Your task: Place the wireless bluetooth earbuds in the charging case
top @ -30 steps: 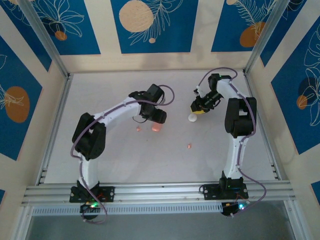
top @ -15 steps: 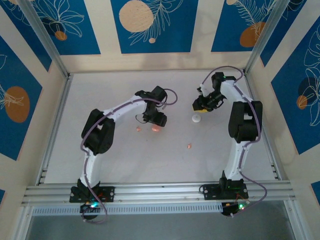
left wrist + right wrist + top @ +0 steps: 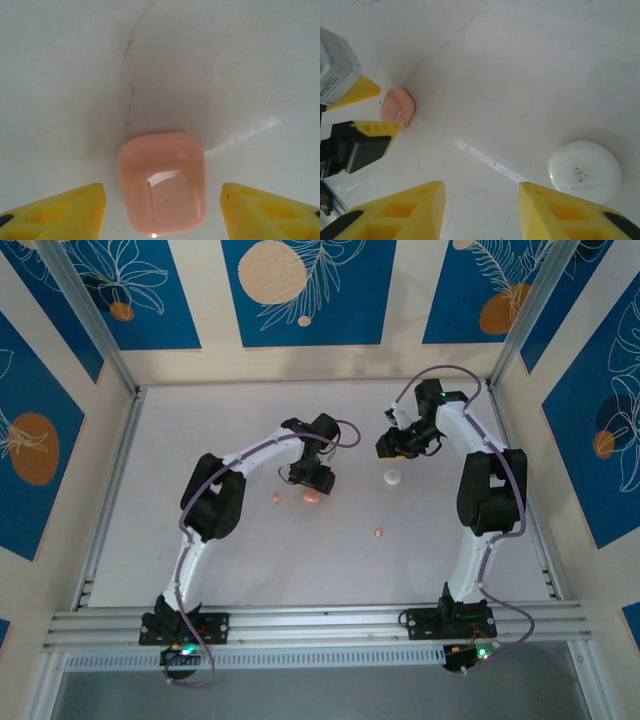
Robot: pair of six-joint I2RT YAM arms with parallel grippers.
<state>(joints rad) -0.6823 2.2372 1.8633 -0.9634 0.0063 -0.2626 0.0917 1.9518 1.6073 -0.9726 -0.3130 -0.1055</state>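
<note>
white table [image 3: 200, 440] carries charging case [image 3: 313, 497], two earbuds [image 3: 277, 498] [image 3: 379, 532], white disc [image 3: 392, 477].

Left tool [image 3: 317, 486] at case [image 3: 313, 498], earbuds [image 3: 278, 498] apart

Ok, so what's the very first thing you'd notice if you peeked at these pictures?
Probably the shiny pink charging case, lying on the white table between the yellow fingers of the open left gripper, which don't touch it. Next, the white round disc on the table near the open right gripper. Two tiny pink earbuds lie loose on the table too, one beside the case.
</note>
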